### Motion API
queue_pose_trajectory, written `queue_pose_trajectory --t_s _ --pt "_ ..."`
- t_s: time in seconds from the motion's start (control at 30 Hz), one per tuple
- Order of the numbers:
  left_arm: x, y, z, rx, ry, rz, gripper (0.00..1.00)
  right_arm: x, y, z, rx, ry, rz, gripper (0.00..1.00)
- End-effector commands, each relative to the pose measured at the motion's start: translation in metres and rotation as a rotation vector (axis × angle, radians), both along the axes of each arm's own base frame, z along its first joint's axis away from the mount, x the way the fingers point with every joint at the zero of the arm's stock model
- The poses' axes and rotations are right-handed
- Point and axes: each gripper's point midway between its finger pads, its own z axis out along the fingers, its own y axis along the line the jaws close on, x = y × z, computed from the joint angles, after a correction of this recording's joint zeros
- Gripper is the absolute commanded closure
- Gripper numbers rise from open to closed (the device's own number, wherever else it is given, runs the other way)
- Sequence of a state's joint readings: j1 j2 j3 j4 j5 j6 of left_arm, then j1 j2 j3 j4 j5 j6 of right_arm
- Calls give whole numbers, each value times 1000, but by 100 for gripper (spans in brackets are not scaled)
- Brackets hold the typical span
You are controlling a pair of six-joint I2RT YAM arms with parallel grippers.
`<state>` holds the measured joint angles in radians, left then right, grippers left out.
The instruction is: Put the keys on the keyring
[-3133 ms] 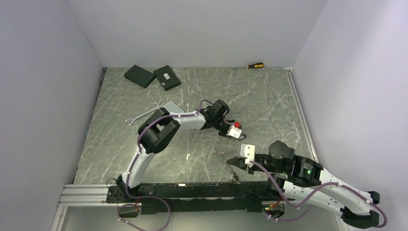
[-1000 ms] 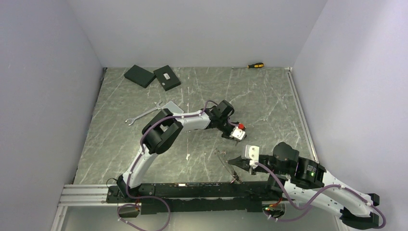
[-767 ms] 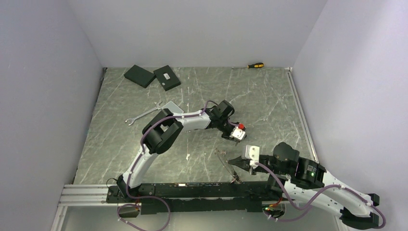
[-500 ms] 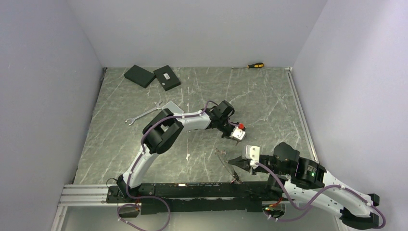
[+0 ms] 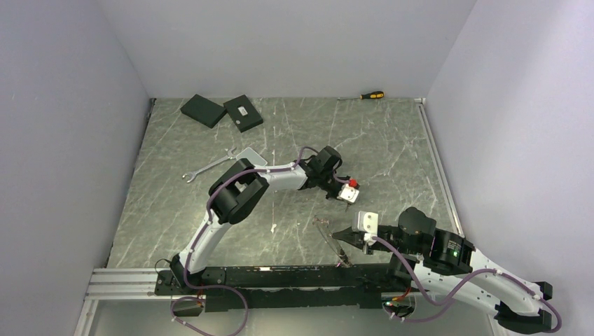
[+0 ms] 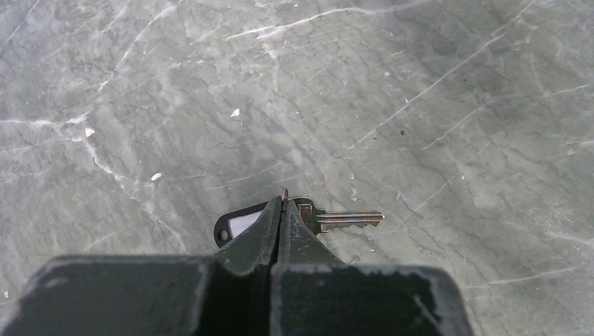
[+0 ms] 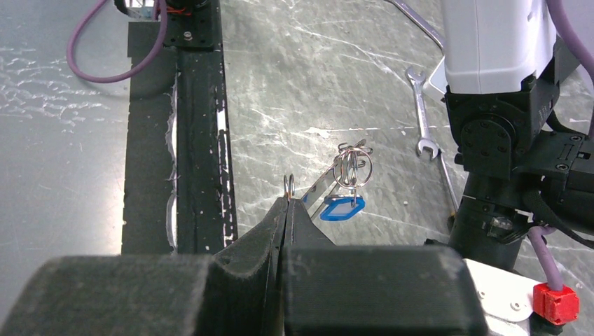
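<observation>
My left gripper (image 6: pixel 283 203) is shut, pinching the small ring of a silver key (image 6: pixel 344 219) with a black tag fob (image 6: pixel 235 225); both are low over the marble table. In the top view the left gripper (image 5: pixel 335 191) is at mid-table. My right gripper (image 7: pixel 288 192) is shut on the thin wire of the keyring (image 7: pixel 329 180). A cluster of small rings (image 7: pixel 352 166) and a blue fob (image 7: pixel 342 208) hang from its far part. In the top view the keyring (image 5: pixel 328 236) sticks out left of the right gripper (image 5: pixel 344 235), just below the left gripper.
A silver wrench (image 5: pixel 206 166) lies left of the left arm and also shows in the right wrist view (image 7: pixel 422 119). Two black boxes (image 5: pixel 203 110) (image 5: pixel 243 113) and a screwdriver (image 5: pixel 369 95) lie at the back. The black base rail (image 5: pixel 280 276) runs along the near edge.
Since three seconds ago the left gripper has moved a little right and nearer the right gripper, and the right arm has shifted slightly right. Over the last second almost nothing has moved.
</observation>
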<state>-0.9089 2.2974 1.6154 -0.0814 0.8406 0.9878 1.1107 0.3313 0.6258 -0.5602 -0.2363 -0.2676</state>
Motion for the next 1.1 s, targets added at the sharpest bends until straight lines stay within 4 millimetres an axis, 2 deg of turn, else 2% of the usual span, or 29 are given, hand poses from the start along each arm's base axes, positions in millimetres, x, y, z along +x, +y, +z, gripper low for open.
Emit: queue_pose_trajectory --t_s 0.0,0.17,0.3,0.53,0.7,0.8,0.93,1.07 --pt "-1 -8 18 -52 2 9 100 3 2 15 62 -23 -14 100" --pt "2 -4 33 -57 4 31 100 4 3 15 50 -22 -17 100" --pt "9 11 53 -80 34 84 100 6 4 19 42 -32 -19 100" --pt "33 58 88 -125 14 244 100 13 15 26 25 -81 -3 100" --pt "40 93 114 -142 -26 337 100 24 24 25 -12 -134 -3 100" --pt "40 115 132 -161 -36 416 100 31 31 21 -45 -158 -5 100" --pt "26 147 142 -163 -52 523 100 35 44 17 -85 -168 24 100" --pt "9 174 168 -198 -50 602 100 36 54 17 -108 -185 62 100"
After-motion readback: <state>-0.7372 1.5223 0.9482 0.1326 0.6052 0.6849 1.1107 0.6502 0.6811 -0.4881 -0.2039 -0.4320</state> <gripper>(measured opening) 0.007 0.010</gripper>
